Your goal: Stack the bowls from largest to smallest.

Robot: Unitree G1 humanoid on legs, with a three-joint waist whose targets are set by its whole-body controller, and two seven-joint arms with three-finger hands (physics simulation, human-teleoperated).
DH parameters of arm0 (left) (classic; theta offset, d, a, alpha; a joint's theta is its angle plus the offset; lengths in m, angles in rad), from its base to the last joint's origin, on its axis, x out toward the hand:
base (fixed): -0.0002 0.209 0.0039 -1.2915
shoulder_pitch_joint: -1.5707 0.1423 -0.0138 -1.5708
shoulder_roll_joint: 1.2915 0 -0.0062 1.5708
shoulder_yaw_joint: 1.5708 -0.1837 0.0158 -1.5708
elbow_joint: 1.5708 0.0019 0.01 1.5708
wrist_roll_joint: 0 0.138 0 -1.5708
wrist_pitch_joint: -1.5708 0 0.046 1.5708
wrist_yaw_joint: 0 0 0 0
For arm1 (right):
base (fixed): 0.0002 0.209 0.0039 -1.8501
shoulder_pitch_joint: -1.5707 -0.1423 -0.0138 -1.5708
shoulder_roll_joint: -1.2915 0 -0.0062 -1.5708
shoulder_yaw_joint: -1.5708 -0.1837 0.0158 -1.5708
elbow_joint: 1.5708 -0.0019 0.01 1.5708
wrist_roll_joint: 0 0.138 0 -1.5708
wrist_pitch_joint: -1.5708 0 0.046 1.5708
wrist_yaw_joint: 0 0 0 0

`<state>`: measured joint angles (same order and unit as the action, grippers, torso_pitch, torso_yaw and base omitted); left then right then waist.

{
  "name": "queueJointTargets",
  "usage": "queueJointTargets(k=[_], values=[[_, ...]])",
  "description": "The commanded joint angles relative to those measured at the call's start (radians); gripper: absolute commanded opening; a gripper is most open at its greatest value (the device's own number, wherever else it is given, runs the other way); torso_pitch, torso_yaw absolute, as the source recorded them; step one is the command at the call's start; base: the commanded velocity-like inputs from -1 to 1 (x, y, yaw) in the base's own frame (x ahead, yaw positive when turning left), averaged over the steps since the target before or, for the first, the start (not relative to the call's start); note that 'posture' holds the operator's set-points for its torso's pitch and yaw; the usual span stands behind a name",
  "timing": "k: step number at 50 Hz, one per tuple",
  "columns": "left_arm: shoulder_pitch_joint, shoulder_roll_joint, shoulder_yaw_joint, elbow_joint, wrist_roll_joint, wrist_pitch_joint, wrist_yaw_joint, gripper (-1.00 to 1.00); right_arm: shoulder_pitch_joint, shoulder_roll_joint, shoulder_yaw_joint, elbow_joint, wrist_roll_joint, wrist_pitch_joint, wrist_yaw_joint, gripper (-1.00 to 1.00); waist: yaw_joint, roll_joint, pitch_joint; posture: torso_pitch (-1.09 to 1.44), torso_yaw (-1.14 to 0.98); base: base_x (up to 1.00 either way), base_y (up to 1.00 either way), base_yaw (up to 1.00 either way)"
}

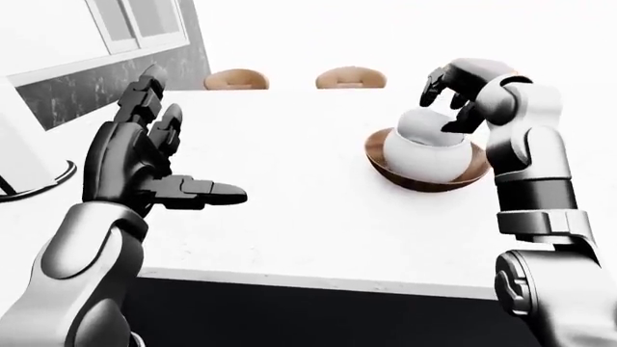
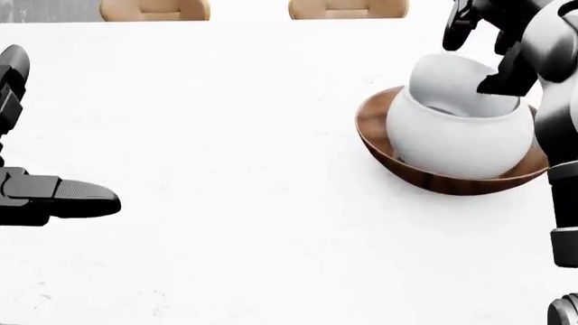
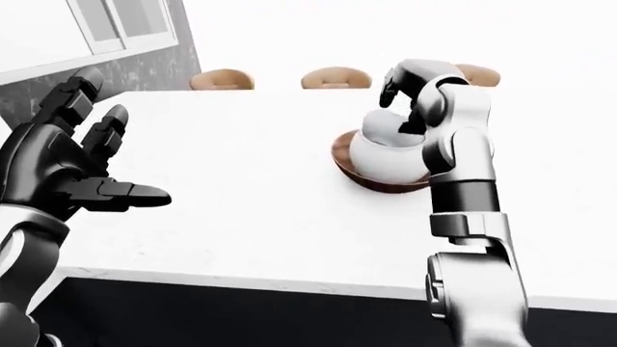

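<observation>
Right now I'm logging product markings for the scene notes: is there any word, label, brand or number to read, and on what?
None can be read: the wooden bowl, the two white bowls nested in it and the table are all bare of print, and so are both hands.

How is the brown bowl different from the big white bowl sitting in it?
The brown wooden bowl is wide, shallow and dark, while the big white bowl is narrower, rounder and taller. The brown wooden bowl rests on the table; the big white bowl sits inside it. Both stand upright, each holding another bowl.
</observation>
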<state>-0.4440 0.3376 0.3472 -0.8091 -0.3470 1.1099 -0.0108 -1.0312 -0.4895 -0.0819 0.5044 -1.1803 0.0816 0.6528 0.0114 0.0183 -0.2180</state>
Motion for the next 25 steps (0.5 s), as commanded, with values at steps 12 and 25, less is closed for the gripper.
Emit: queueJointTargets(k=[12,25], values=[[-0.028,0.012,0.008,-0.022,-0.008,-0.021,0.009,1.0,-0.07,-0.078,-0.051,-0.192,0.033,-0.015,0.121,-0.04,-0.001,-0.002,-0.01,-0.3,0.0,0.0,0.0,0.0],[-0.083,0.044,0.038,-0.036,-0.051,0.04,0.033,1.0,0.261,-0.316,-0.303,-0.746,0.329,0.063,0.332,-0.03,0.004,-0.023,-0.004,-0.3,0.0,0.0,0.0,0.0]])
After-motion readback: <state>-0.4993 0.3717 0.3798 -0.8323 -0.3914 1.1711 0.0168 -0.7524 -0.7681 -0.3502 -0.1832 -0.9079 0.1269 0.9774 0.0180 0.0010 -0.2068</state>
